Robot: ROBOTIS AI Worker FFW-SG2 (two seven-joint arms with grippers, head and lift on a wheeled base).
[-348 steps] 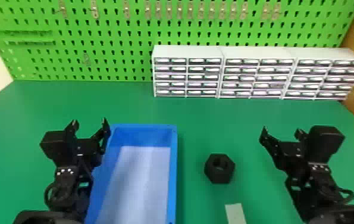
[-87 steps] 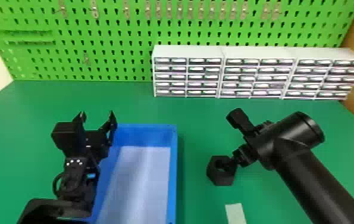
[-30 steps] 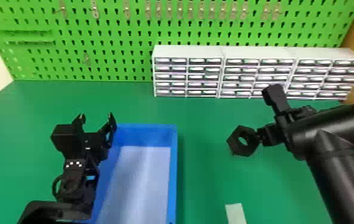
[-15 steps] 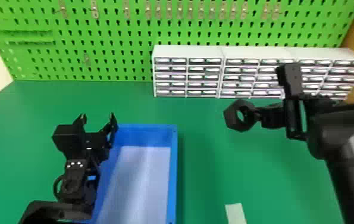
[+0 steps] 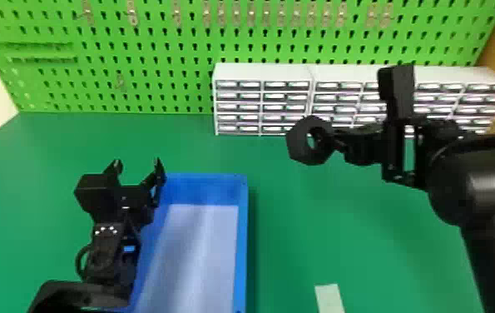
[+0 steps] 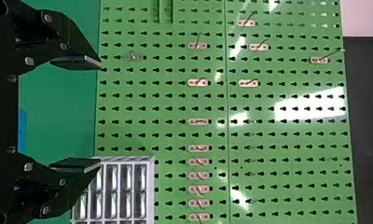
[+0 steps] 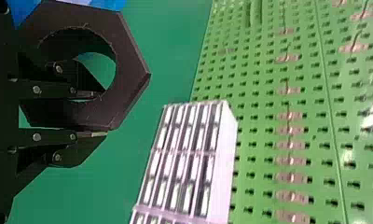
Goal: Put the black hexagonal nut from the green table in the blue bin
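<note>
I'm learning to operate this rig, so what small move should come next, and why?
I'd swing the nut toward the robot's left until it is over the blue bin. The right gripper seems to pinch it securely, one finger through its hole, the other outside, but it hangs right of the bin, so letting go now would probably miss.
</note>
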